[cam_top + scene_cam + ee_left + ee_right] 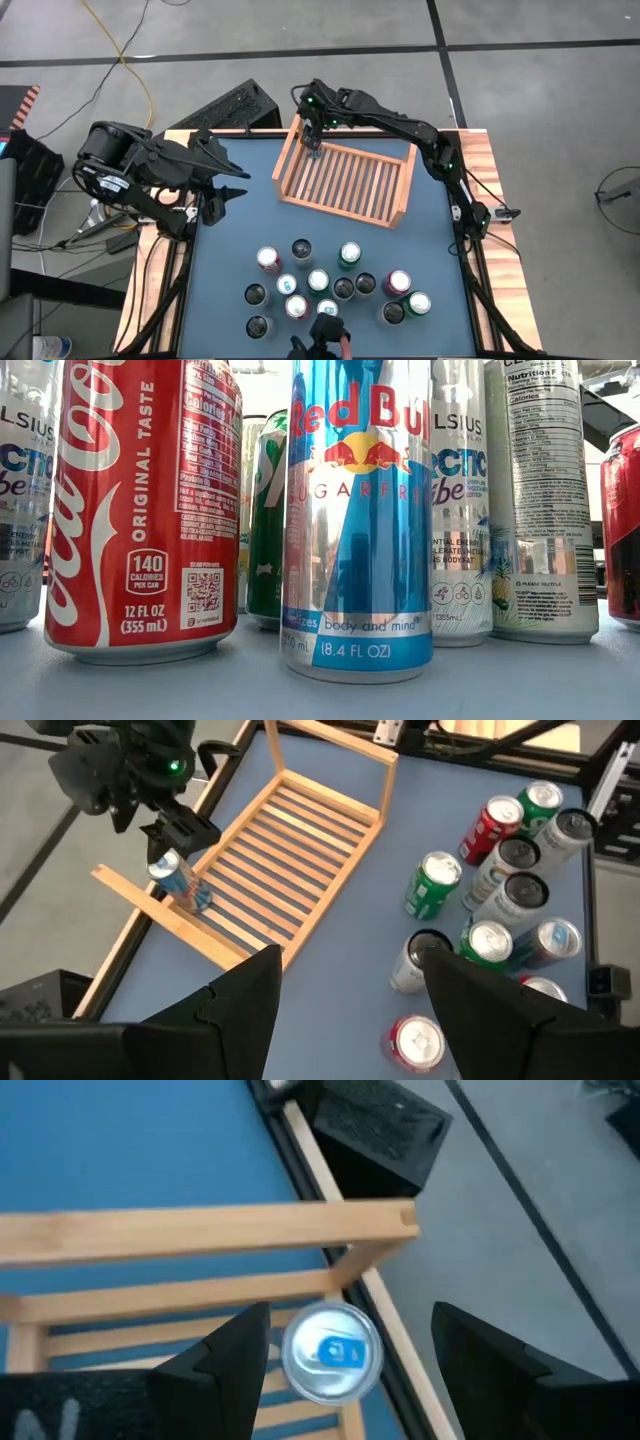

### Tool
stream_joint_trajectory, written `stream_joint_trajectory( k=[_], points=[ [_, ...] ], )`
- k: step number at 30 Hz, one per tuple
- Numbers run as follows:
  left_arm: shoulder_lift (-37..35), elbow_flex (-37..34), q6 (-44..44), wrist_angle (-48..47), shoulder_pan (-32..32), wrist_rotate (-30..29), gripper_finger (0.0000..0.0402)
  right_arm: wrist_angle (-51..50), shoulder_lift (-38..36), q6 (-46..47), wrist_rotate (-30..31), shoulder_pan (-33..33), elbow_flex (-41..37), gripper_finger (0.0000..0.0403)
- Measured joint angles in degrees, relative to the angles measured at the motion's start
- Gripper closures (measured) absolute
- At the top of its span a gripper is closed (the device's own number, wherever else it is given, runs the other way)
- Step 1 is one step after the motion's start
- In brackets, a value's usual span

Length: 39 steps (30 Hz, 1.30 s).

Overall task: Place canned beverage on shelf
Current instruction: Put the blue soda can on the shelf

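The light-brown wooden shelf point(345, 180) lies on the blue table top at the far middle; it also shows in the left wrist view point(290, 850). A blue-and-silver can point(180, 882) stands on the slats in the shelf's far left corner; its top shows in the right wrist view point(332, 1352). My right gripper point(313, 138) hovers just above that can, open, a finger point(235, 1355) on either side of the can top with a gap on both sides. My left gripper point(232, 185) waits open and empty at the table's left, also seen in its wrist view point(350, 960).
Several upright cans point(330, 285) stand grouped at the table's near middle; the low view shows a red Coca-Cola can point(140, 510) and a Red Bull can point(360, 510) close up. A black case point(235, 108) lies beyond the far left edge. Bare blue table separates shelf and cans.
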Motion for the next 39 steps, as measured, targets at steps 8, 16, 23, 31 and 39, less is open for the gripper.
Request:
stream_joint_trajectory(
  k=[8, 16, 23, 31, 39],
  points=[
    [0.1, -0.5, 1.2, 6.4, 3.5, 1.6, 0.0168, 0.7, 0.0, 2.8, -4.8, -2.2, -1.7, 0.0138],
    [0.0, -0.5, 6.0, 6.2, 8.8, 6.6, 0.0168, 2.1, 2.0, 3.4, -5.6, -1.8, -2.5, 0.0138],
    [-0.9, -0.5, 10.7, 5.3, 13.4, 10.3, 0.0168, -0.5, 4.2, 5.7, -5.6, -2.0, -2.5, 0.0137],
    [-2.3, -0.5, 13.2, 4.1, 16.5, 10.8, 0.0168, -1.9, 5.4, 4.4, -5.3, -2.0, -2.6, 0.0138],
    [-3.5, -0.5, 13.9, 3.7, 18.2, 10.8, 0.0168, -1.4, 5.2, 3.1, -5.2, -2.0, -2.4, 0.0202]
  ],
)
